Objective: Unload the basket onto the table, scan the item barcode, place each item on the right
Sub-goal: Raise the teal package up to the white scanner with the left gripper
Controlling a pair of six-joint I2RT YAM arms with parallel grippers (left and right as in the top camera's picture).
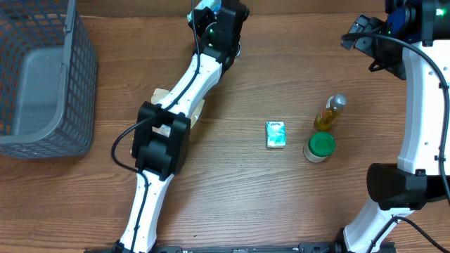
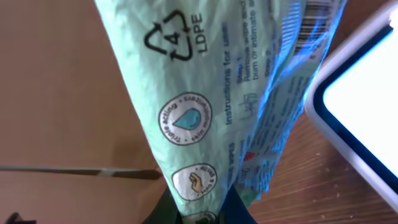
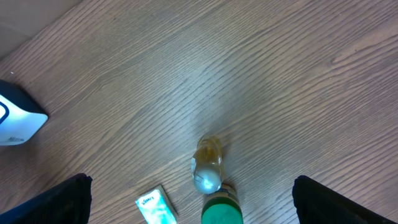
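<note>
The item is a pale green wipes pack (image 2: 186,106) with an LDPE recycling mark; it fills the left wrist view. My left gripper (image 2: 199,214) is shut on its lower end. Its barcode (image 2: 314,25) shows at the upper right, lit blue, close to the white scanner (image 2: 367,106). From overhead, the left gripper (image 1: 214,24) is at the table's far edge, with a bit of the pack (image 1: 207,8) showing above it. My right gripper (image 1: 362,39) hangs open at the far right, its fingers (image 3: 56,202) wide apart and holding nothing.
A small teal tissue pack (image 1: 275,133), a yellow bottle (image 1: 330,112) and a green-lidded jar (image 1: 320,146) stand mid-right on the table. A grey mesh basket (image 1: 42,77) sits at the far left. The scanner (image 3: 15,121) also shows at the left edge of the right wrist view.
</note>
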